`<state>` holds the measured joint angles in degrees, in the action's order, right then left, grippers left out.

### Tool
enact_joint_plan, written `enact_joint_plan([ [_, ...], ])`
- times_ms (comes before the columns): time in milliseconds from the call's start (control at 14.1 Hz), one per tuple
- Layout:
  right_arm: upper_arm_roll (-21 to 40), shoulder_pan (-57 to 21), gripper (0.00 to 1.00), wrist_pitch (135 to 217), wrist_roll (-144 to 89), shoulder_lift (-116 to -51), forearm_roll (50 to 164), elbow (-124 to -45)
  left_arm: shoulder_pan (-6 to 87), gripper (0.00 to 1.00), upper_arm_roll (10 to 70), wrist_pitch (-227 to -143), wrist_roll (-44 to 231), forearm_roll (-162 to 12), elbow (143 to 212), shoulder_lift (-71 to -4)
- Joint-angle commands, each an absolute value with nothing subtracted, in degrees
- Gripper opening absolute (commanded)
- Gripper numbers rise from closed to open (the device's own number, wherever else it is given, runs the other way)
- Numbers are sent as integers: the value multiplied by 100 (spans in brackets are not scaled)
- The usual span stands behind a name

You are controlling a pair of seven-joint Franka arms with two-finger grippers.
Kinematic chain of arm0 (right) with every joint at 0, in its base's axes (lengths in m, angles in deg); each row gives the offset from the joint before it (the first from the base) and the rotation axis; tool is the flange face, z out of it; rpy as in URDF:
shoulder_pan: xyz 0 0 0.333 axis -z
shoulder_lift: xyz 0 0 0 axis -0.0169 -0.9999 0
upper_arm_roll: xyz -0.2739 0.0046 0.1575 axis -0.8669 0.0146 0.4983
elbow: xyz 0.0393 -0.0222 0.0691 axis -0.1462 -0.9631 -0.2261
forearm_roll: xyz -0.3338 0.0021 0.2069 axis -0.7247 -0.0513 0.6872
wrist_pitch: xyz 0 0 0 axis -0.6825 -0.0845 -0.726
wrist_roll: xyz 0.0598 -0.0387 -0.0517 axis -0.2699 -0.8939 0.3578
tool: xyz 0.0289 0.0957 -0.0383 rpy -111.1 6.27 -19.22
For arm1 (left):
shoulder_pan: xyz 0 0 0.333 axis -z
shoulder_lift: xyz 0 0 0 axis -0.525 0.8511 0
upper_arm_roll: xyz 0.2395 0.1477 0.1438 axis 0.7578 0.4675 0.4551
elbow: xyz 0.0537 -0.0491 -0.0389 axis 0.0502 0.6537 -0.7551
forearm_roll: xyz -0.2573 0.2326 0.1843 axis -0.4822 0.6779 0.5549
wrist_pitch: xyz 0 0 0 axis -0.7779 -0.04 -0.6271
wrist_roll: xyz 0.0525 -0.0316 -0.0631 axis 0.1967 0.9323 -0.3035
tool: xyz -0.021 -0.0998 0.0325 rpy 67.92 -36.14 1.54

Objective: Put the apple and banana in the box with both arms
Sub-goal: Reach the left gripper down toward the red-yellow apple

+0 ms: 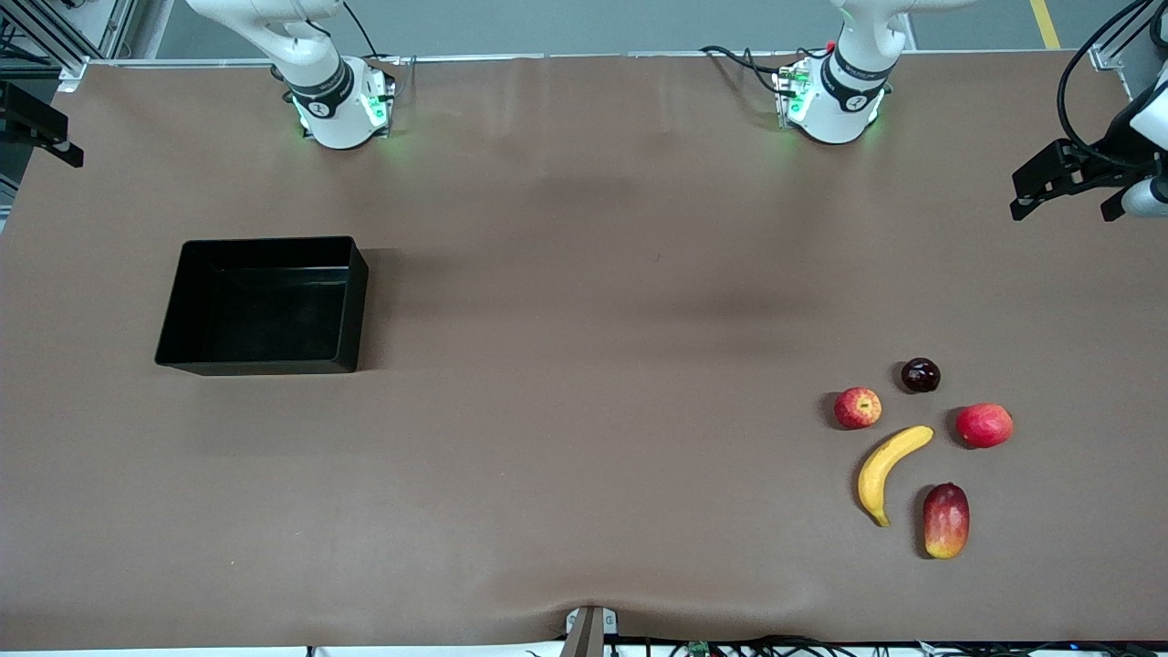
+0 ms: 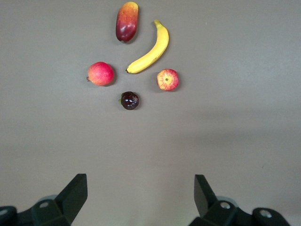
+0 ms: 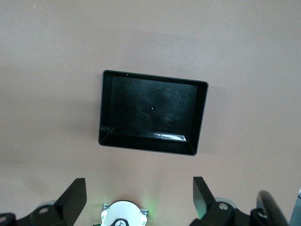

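The apple (image 1: 858, 407), red with yellow streaks, lies on the brown table toward the left arm's end. The yellow banana (image 1: 890, 473) lies beside it, nearer the front camera. Both show in the left wrist view: apple (image 2: 168, 79), banana (image 2: 150, 49). The black box (image 1: 358, 301) stands empty toward the right arm's end and also shows in the right wrist view (image 3: 200, 117). My left gripper (image 2: 141, 197) is open and empty, high over bare table short of the fruits. My right gripper (image 3: 140, 197) is open and empty, high over its own base. Both grippers show in the front view.
Around the apple and banana lie a dark plum (image 1: 920, 375), a smooth pinkish-red fruit (image 1: 985, 425) and a red-and-yellow mango (image 1: 946, 520). The arm bases (image 1: 338, 100) (image 1: 835, 96) stand at the table's top edge. A black gripper (image 1: 1068, 178) hangs at the left arm's end.
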<state>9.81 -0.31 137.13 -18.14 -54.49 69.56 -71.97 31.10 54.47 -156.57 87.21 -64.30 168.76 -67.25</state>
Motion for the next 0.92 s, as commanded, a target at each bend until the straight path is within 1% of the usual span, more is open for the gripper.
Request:
enact_joint_plan([
  [0,1019,-27,100,13730,-1881,-5396,6874,-7194,3079,100,5430,-15634,8639,-6485,16849,-6689],
  [284,1019,-9,100,13695,-1890,-5405,6875,-7194,3053,100,5439,-15678,8647,-6441,16709,-6391],
  [426,1011,0,100,13703,-1890,-5414,6875,-7203,3053,100,5465,-15757,8629,-6450,16499,-5926],
  [496,1011,0,100,13704,-1890,-5414,6875,-7203,3061,100,5465,-15948,8638,-6415,16402,-5706],
  [851,1011,-9,100,13704,-1890,-5414,6883,-7194,3053,100,5474,-17126,8585,-6362,16401,-4642],
])
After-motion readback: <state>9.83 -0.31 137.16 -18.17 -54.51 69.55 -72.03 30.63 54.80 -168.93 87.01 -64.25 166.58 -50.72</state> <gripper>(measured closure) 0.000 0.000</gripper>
